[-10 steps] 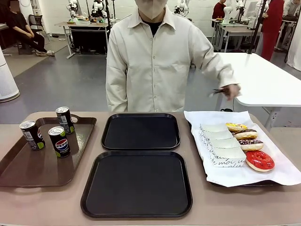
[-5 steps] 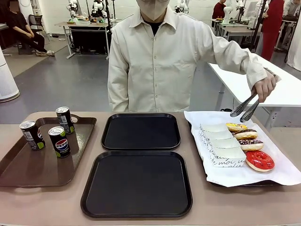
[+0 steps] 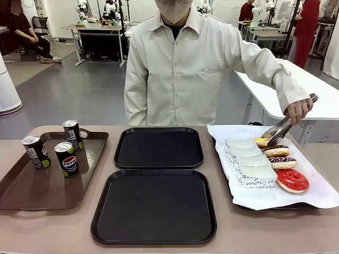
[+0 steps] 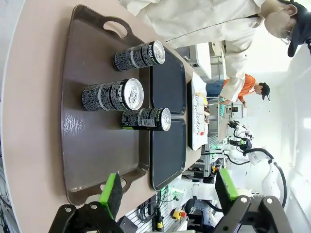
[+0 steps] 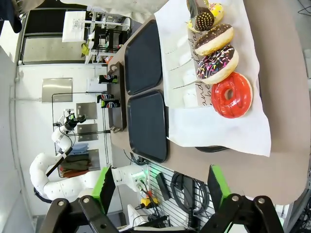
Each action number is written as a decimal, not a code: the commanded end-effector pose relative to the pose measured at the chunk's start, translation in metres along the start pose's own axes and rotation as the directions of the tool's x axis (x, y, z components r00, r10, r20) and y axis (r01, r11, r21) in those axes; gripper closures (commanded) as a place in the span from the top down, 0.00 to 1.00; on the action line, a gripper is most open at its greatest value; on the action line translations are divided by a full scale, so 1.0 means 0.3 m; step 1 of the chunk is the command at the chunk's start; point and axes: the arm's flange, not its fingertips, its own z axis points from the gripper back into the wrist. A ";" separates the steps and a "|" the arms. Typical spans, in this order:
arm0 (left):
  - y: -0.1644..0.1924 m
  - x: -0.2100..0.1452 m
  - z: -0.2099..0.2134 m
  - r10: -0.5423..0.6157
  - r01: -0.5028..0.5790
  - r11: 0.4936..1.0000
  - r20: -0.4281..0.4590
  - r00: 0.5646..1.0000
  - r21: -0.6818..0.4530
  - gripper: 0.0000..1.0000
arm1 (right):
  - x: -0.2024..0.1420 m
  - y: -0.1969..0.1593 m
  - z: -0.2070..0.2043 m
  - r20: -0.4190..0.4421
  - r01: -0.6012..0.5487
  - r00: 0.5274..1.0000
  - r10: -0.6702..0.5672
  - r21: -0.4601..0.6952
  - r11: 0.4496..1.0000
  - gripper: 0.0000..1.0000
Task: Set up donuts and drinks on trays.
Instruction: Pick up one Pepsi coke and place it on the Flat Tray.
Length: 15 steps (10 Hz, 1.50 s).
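Observation:
Two black trays lie mid-table, the far tray (image 3: 159, 148) and the near tray (image 3: 154, 206), both bare. Three cans stand at the left: the Pepsi can (image 3: 67, 159) and two dark cans with green marks (image 3: 36, 152) (image 3: 72, 134). At the right, donuts lie in a row: yellow (image 3: 263, 142), chocolate (image 3: 276, 152), sprinkled chocolate (image 3: 282, 162), red (image 3: 292, 180). The person's tongs (image 3: 278, 130) touch the yellow donut. My left gripper (image 4: 167, 194) hangs open off the cans' tray. My right gripper (image 5: 162, 189) is open, off the red donut (image 5: 232, 94).
The cans stand on a brown handled tray (image 3: 32, 190) at the table's left. White paper (image 3: 318, 196) covers a tray under the donuts at the right. The person stands at the far edge, one arm stretched over the donuts. A white table is behind at the right.
The person's hand has swung over to the right with the tongs and lowered them onto the yellow donut. The trays, cans and donuts have not moved.

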 end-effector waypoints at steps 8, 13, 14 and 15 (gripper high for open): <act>-0.177 0.041 -0.065 0.018 -0.015 0.984 -0.017 1.000 0.175 1.00 | 0.001 -0.007 0.002 0.002 -0.002 1.000 0.002 0.018 1.000 1.00; -0.595 -0.005 -0.334 -0.078 0.165 0.805 -0.174 0.982 0.570 1.00 | 0.001 -0.007 0.002 0.002 -0.002 1.000 0.002 0.018 1.000 1.00; -0.646 -0.039 -0.417 -0.122 0.200 0.753 -0.166 0.979 0.627 1.00 | 0.001 -0.007 0.002 0.002 -0.002 1.000 0.002 0.018 1.000 1.00; -0.676 -0.065 -0.514 -0.158 0.227 0.700 -0.163 0.974 0.677 1.00 | 0.001 -0.007 0.002 0.002 -0.002 1.000 0.002 0.018 1.000 1.00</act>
